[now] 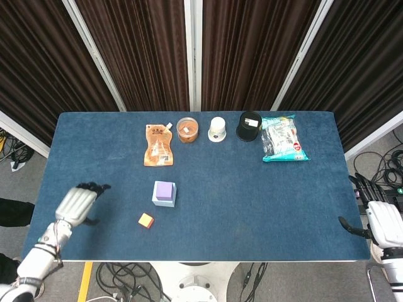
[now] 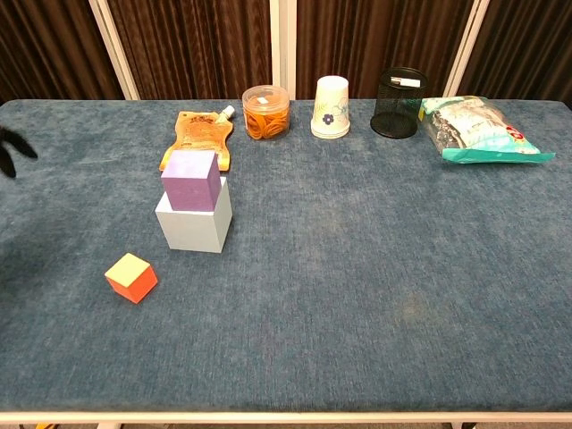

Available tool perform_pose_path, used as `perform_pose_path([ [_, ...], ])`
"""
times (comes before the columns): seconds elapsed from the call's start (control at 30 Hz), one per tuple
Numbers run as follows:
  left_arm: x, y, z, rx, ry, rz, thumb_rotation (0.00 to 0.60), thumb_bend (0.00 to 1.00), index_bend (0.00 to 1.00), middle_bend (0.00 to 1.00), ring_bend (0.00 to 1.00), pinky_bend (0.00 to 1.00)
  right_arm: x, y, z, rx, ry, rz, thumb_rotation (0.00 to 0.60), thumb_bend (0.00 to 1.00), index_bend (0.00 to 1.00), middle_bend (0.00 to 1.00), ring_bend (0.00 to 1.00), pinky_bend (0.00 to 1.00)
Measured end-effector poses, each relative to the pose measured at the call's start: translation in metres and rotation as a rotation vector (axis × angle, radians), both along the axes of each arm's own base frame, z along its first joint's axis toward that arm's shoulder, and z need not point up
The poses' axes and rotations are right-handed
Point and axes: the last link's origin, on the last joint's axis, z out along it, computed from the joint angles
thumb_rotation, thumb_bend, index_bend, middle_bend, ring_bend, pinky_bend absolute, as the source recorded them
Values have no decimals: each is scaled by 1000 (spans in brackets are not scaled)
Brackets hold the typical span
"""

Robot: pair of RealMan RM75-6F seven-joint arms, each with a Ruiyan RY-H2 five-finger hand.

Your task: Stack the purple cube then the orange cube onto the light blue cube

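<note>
The purple cube [image 2: 189, 179] sits on top of the light blue cube [image 2: 194, 224], turned slightly askew to it, on the left half of the blue counter [image 2: 375, 268]. The orange cube [image 2: 130, 277] lies on the counter in front of that stack and a little to its left, apart from it and touched by nothing. The left robot hand [image 1: 77, 203] is over the counter's left edge, well away from all three cubes; its dark fingers [image 1: 92, 187] are spread apart and it has hold of nothing, and in the chest view only dark fingertips [image 2: 12, 152] show at the left border. The right robot hand [image 1: 378, 220] hangs off the counter's right side, holding nothing, its thumb standing out from the palm; the rest of its fingers are held close together and stretched out past the palm. Along the far side stand an orange pouch [image 2: 198, 138], a clear jar [image 2: 265, 112] of orange contents, a white paper cup [image 2: 331, 107], a black mesh holder [image 2: 399, 103] and a teal-edged packet [image 2: 475, 130]
</note>
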Motion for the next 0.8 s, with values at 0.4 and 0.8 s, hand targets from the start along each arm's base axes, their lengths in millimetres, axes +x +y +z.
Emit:
perform_pose_path([
  [0.4,19,-23,-40,-24,-84,-252,600,119,251,426,241,275,0,-2,-7,27,9,-11,600,176,0,5,0,0],
  [0.8,8,-23,-55,-73,110,-843,600,121,276,440,241,286,0,-4,-8,31,10,-15,600,176,0,6,0,0],
])
